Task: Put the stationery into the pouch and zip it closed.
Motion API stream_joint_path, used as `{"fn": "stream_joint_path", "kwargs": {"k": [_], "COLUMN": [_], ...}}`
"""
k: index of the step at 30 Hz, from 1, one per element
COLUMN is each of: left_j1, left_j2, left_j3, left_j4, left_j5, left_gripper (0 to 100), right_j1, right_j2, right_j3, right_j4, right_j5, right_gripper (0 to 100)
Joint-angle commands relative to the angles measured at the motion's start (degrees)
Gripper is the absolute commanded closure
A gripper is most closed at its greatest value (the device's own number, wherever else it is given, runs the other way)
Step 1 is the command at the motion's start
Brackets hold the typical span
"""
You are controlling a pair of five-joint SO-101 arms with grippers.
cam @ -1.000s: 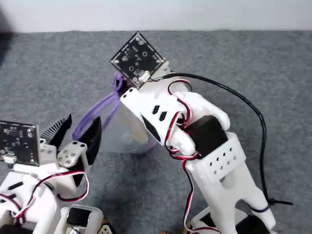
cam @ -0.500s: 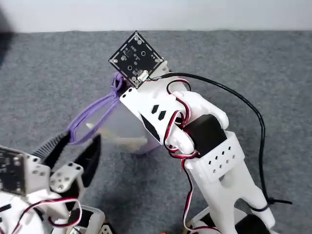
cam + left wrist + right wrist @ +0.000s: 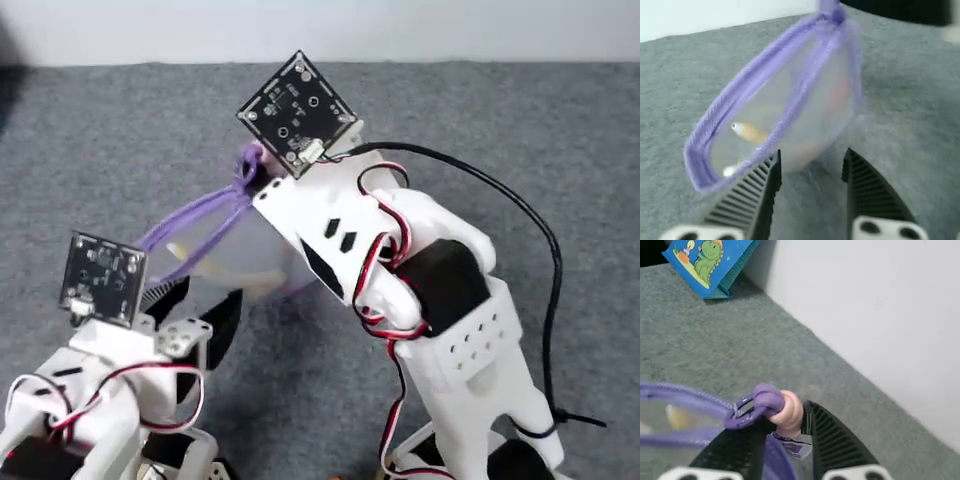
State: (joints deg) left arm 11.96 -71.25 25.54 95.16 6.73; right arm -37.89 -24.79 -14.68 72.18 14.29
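Work surface: a grey carpet-like covering [image 3: 110,140], short-piled and mottled, which runs unbroken to the far edge. A white wall [image 3: 420,30] rises directly from that edge, plain, matte and unmarked, and the join is straight. In the right wrist view a blue bag [image 3: 707,262] printed with a green cartoon dinosaur leans at the foot of the wall and touches the covering. A soft shadow lies just beside it. Lighting is even and diffuse. In the high view a dark shape [image 3: 8,90] sits at the covering's edge, too blurred to identify.
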Motion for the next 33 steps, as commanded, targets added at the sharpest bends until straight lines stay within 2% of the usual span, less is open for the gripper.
{"fn": "stream_joint_path", "kwargs": {"k": [1, 9, 14, 18, 26, 30, 33], "left_j1": [-3.4, -10.3, -5.6, -1.5, -1.9, -3.8, -3.0], "left_j2": [0.0, 0.4, 0.5, 0.0, 0.0, 0.2, 0.4], "left_j3": [2.2, 9.4, 11.1, 9.3, -9.5, -17.7, -21.3], "left_j4": [-5.6, -17.7, -20.4, -16.7, -3.8, 1.7, 5.2], "left_j5": [-0.6, -0.4, -0.4, -0.3, -0.4, -0.4, -0.4], "left_gripper": [81, 81, 81, 81, 80, 75, 74], "right_j1": [-0.5, -1.3, -5.8, -6.2, -6.2, -6.2, -6.4], "right_j2": [-1.0, -1.1, -1.5, -1.1, -1.5, -1.6, -1.5], "right_j3": [-6.5, -11.9, -11.5, -8.5, -1.8, 0.3, 0.4], "right_j4": [6.3, 20.6, 29.7, 29.8, 25.9, 24.0, 22.5], "right_j5": [-4.2, -7.2, -11.4, -12.5, -12.6, -12.6, -12.6], "right_gripper": [99.1, 99.1, 99.1, 99.1, 99.1, 99.1, 99.1]}}
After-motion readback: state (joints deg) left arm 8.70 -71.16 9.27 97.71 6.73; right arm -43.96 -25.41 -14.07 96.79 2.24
